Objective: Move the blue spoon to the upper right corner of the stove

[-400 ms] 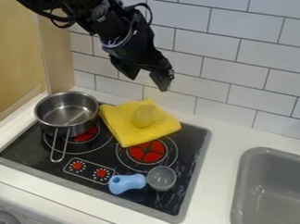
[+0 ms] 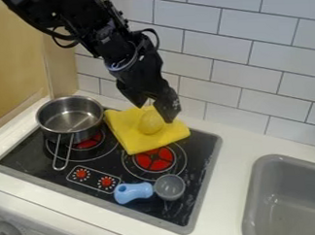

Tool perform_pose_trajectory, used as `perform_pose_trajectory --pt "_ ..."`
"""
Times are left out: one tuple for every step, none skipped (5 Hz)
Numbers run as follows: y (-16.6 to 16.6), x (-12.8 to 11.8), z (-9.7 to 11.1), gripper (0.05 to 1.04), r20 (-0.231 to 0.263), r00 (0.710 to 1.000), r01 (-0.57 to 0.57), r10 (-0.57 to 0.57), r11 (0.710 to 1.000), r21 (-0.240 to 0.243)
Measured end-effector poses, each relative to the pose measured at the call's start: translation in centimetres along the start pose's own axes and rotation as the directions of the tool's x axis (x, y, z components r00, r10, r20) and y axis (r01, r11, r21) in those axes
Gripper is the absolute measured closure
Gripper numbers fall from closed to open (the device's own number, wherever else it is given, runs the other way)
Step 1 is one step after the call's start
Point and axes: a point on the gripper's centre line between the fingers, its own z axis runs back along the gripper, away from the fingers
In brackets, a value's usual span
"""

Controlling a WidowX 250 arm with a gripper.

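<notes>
Coming in from the upper left of the camera view, the black arm (image 2: pixel 108 36) is slanting down and to the right, bending at its wrist, so that its tool (image 2: pixel 154 113) is hanging above the far side of the stove (image 2: pixel 200 146). The tool is pointing downward with its two fingers standing spread, and the right-hand one in the view is reaching lower. Both are hovering around a rounded yellow thing (image 2: pixel 149 124) that is resting on a folded yellow cloth (image 2: pixel 129 130); whether they are touching it, I cannot tell.

At the left, a silver pot (image 2: pixel 69 115) is sitting upright on the stove, showing bare metal inside, with its wire handle (image 2: pixel 62 154) pointing toward the near edge. At the right, a grey sink (image 2: pixel 272 159) is sitting in the white tabletop (image 2: pixel 227 170), its basin running out of view.

The blue spoon (image 2: pixel 132 192) is lying on the near part of the stove, to the right of the red knobs (image 2: pixel 94 177) and well apart from the tool. Its blue handle is pointing left, and its rounded grey bowl (image 2: pixel 169 187) is lying just below the red burner (image 2: pixel 155 159).
</notes>
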Motion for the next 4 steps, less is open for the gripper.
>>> perform_pose_trajectory --pt "-0.3 0.7 0.4 0.085 0.0 0.995 0.1 -0.1 0.994 -0.032" --pt "-0.9 0.4 1.3 0.085 -0.023 0.98 0.196 -0.198 0.979 -0.055" --pt "-2.6 -0.4 2.1 0.085 -0.136 0.937 0.309 -0.321 0.946 -0.099" --pt "-3.2 -1.0 2.7 0.085 -0.188 0.9 0.366 -0.394 0.916 -0.165"
